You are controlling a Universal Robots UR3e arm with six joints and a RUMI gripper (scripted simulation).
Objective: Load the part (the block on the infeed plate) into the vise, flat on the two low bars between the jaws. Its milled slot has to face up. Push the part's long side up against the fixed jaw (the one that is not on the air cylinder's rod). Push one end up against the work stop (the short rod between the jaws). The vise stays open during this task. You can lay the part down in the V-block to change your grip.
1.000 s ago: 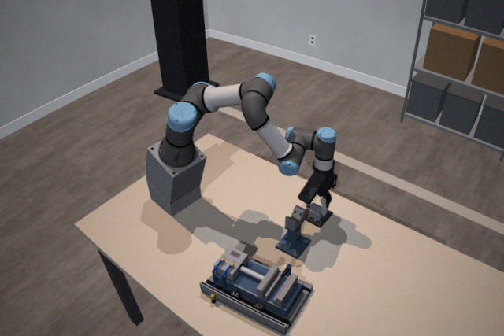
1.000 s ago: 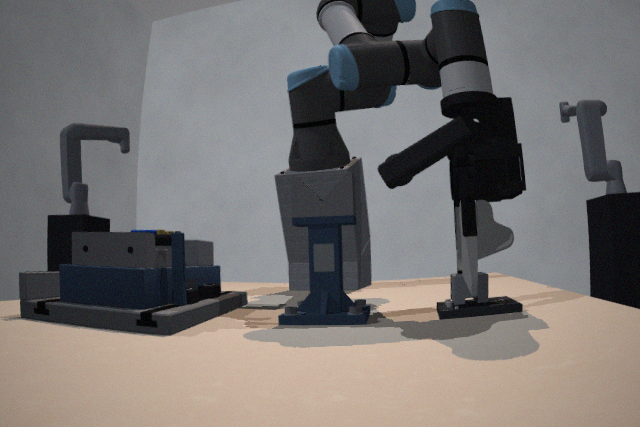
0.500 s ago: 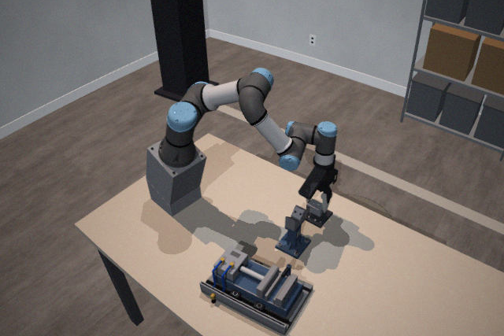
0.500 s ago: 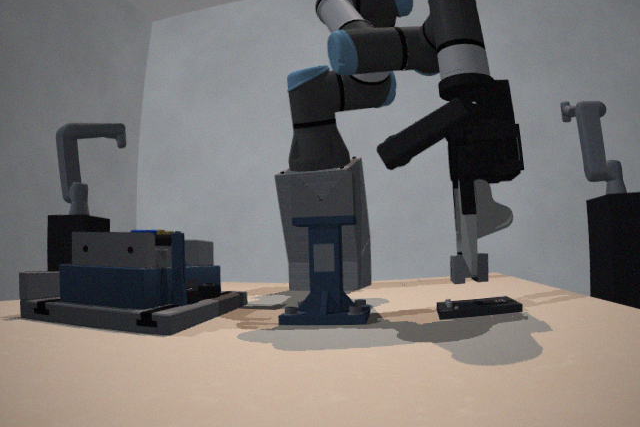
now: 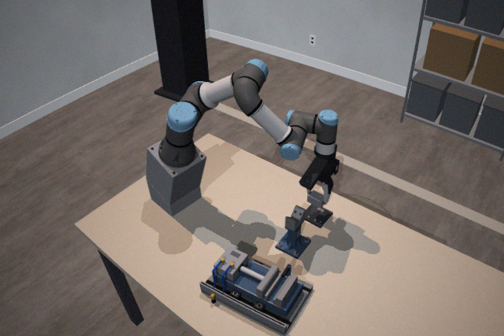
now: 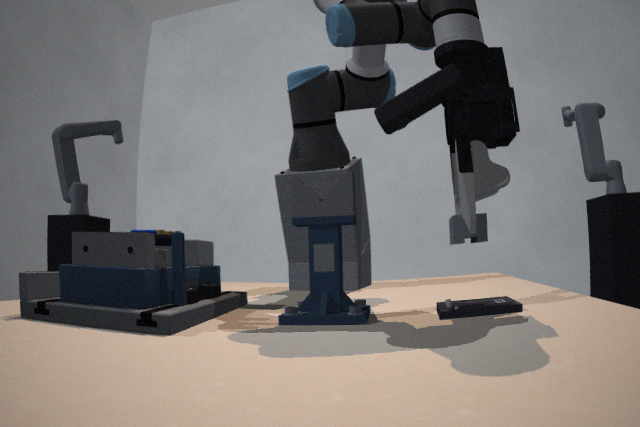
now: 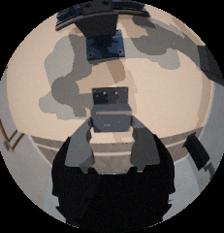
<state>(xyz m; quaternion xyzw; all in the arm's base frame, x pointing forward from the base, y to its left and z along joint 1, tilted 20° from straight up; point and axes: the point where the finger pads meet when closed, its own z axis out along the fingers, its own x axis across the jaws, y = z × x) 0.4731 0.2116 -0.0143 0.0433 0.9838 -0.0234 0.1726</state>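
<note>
My gripper (image 5: pixel 318 197) (image 6: pixel 468 226) (image 7: pixel 112 116) is shut on the grey block (image 5: pixel 314 198) (image 6: pixel 481 228) (image 7: pixel 112 119). It holds the block in the air above the dark infeed plate (image 5: pixel 320 219) (image 6: pixel 485 307) (image 7: pixel 122 97). A small notch shows in the block's lower edge in the exterior view, so the slot seems to face down. The vise stands open, with its fixed jaw (image 5: pixel 286 289) (image 6: pixel 113 249) apart from the rod-side jaw (image 5: pixel 268 282). A dark blue post (image 5: pixel 288 269) (image 6: pixel 177 267) stands beside the jaw gap. The low bars and the work stop's rod cannot be made out.
The grey V-block (image 5: pixel 298 213) sits on a blue stand (image 5: pixel 293 241) (image 6: pixel 325 267) (image 7: pixel 106 45) between the infeed plate and the vise. It rises well above the table (image 5: pixel 387 279). The air cylinder (image 5: pixel 231 260) with blue hoses is at the vise's far end from the fixed jaw.
</note>
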